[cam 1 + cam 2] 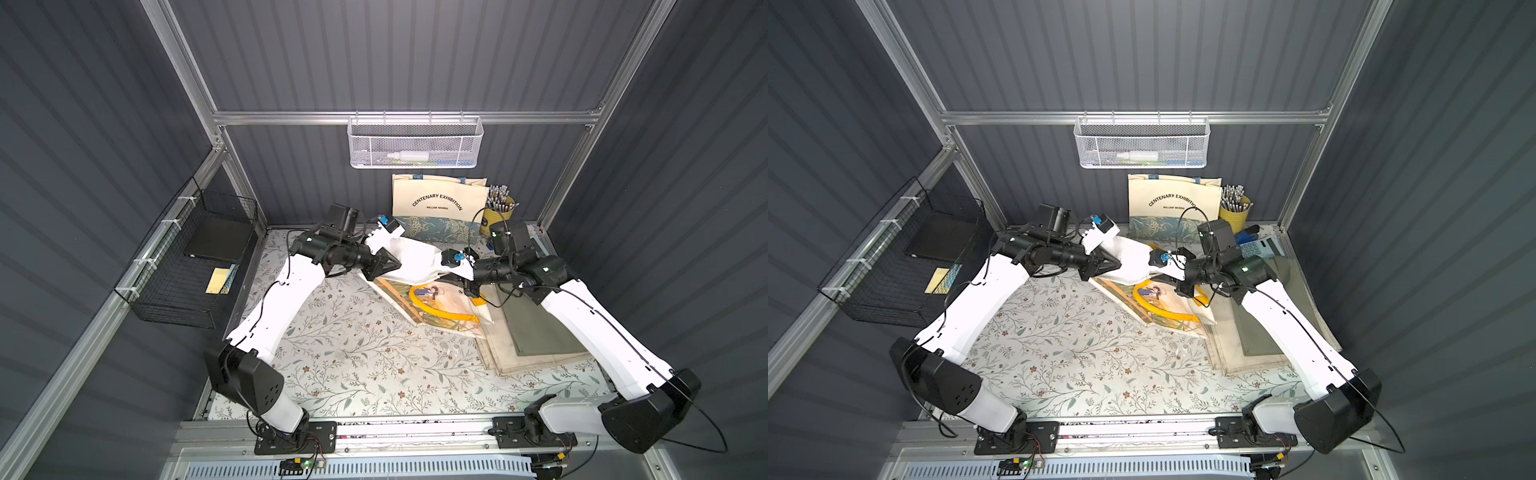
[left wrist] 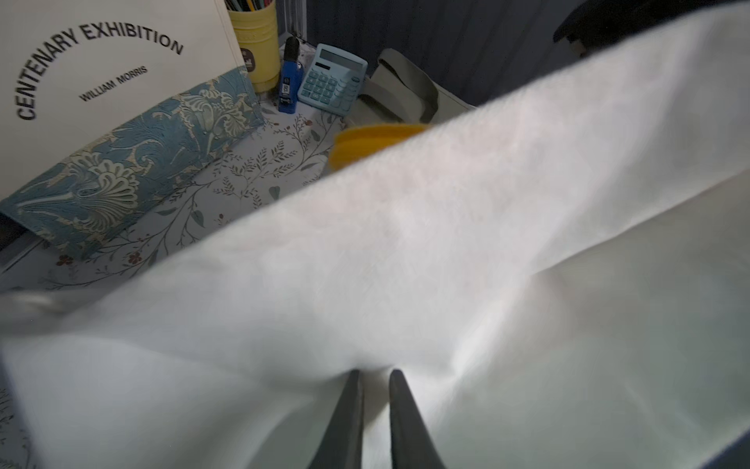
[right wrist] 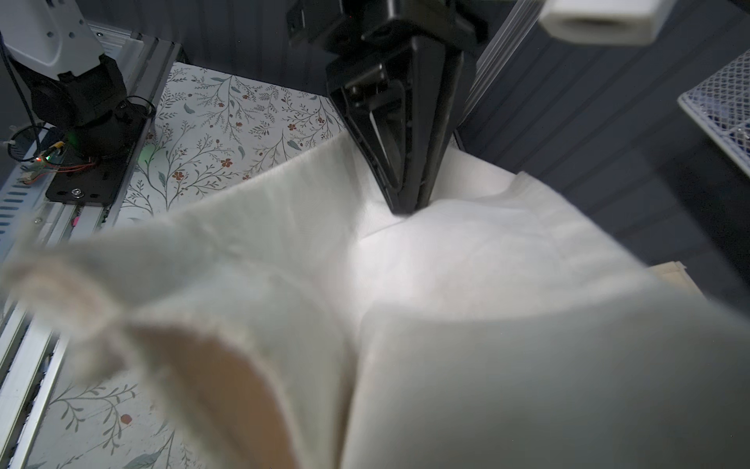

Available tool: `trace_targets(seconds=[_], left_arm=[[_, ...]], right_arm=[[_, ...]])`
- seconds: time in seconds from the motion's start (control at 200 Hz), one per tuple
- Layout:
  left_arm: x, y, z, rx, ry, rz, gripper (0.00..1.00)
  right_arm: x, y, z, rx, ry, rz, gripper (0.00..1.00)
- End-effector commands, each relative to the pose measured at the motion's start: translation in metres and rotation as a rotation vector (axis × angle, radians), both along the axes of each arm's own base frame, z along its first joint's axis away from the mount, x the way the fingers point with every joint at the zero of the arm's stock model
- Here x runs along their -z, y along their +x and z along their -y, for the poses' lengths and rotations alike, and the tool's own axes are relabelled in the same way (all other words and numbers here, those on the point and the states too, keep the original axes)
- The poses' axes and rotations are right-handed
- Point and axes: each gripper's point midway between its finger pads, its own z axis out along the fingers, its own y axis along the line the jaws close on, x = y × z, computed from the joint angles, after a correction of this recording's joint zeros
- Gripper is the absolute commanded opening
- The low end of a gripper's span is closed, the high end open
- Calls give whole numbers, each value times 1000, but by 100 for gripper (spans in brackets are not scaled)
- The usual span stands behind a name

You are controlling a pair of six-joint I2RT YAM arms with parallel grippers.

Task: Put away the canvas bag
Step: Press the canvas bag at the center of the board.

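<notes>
A plain white canvas bag (image 1: 415, 259) (image 1: 1133, 257) hangs stretched between my two grippers above the back of the floral table in both top views. My left gripper (image 1: 392, 266) (image 2: 375, 371) is slightly open at its left end, the dark fingers against the cloth; the right wrist view shows that same gripper (image 3: 406, 207) touching the fabric. My right gripper (image 1: 451, 272) holds the bag's right end off the table. Its own fingers are hidden under the white cloth (image 3: 446, 284) in the right wrist view.
A "Centenary Exhibition" bag (image 1: 440, 203) leans on the back wall beside a yellow pencil cup (image 1: 498, 208), a stapler (image 2: 290, 81) and a calculator (image 2: 330, 79). A yellow-handled printed bag (image 1: 436, 303) and folded bags (image 1: 536, 332) lie below. A white mesh basket (image 1: 415, 141) and a black wire basket (image 1: 195, 266) hang on the walls.
</notes>
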Motion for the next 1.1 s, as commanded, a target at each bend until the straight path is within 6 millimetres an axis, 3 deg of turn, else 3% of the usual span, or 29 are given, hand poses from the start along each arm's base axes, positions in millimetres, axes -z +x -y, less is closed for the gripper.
trace_targets(seconds=[0.0, 0.12, 0.25, 0.31, 0.415, 0.475, 0.656, 0.756, 0.956, 1.096], left_arm=[[9, 3, 9, 12, 43, 1, 16], [14, 7, 19, 27, 47, -12, 18], [6, 2, 11, 43, 59, 79, 20], [-5, 7, -3, -25, 53, 176, 34], [-29, -2, -27, -69, -19, 328, 53], [-32, -11, -38, -75, -24, 375, 71], [-25, -34, -56, -65, 48, 369, 85], [-21, -45, -58, -22, 46, 411, 98], [0, -30, -59, -2, 145, 470, 100], [-8, -7, -51, 11, 153, 609, 99]], right_arm=[[-28, -12, -15, -75, 60, 65, 0], [-21, -16, -19, -88, 35, 58, 0], [-16, -13, -17, -70, 18, 62, 0], [-14, -12, -15, -62, 8, 62, 0], [-7, -7, -9, -42, -3, 35, 0], [-4, -2, -7, -26, -4, 15, 0], [-1, 6, -2, 1, 0, -19, 0], [-1, 7, -2, -2, -6, -26, 0], [-13, -3, -5, -56, 18, -22, 0], [-8, -19, -12, -104, -33, -8, 0]])
